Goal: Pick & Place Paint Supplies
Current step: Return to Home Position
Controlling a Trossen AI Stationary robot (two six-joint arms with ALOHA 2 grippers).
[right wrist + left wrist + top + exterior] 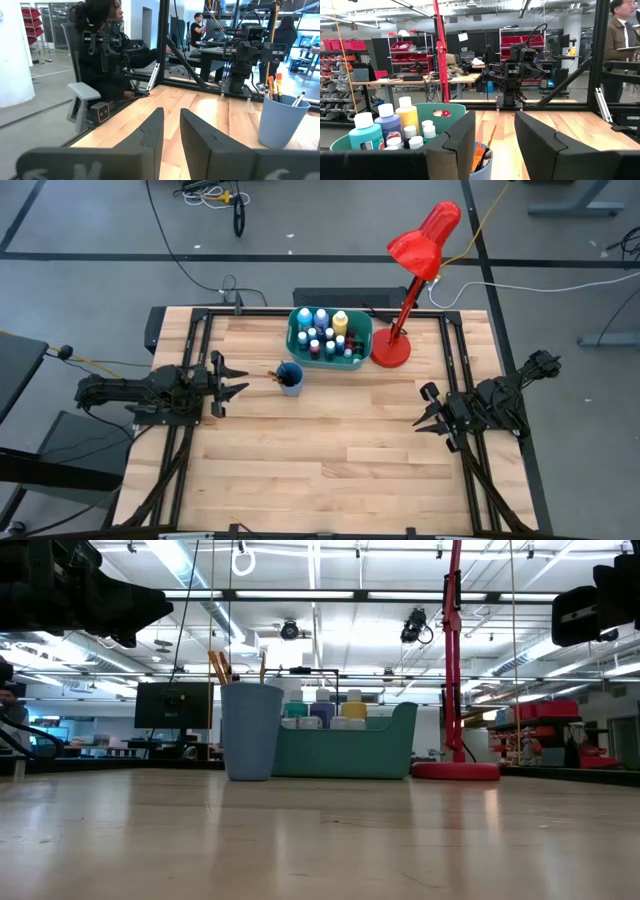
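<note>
On the wooden worktop point(330, 460), paintbrushes point(279, 373) stand in the blue cup point(291, 381), just beside the teal tub point(296, 340) holding the paint bottles point(322, 330). The left tool point(240, 379) at the left edge and the right tool point(422, 409) at the right edge both gape, empty.

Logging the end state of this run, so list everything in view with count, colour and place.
paint bottles: about a dozen, mixed colours, standing in the tub
teal tub: one, at the table's far edge, middle
blue cup: one, just left of the tub and nearer the front
paintbrushes: several, exact count unclear, bristles up in the cup
red desk lamp: one, base right of the tub
table: one, light wood
people: a few, in the room beyond the table
left gripper: open, empty, at the left edge near the cup
right gripper: open, empty, at the right edge
</note>
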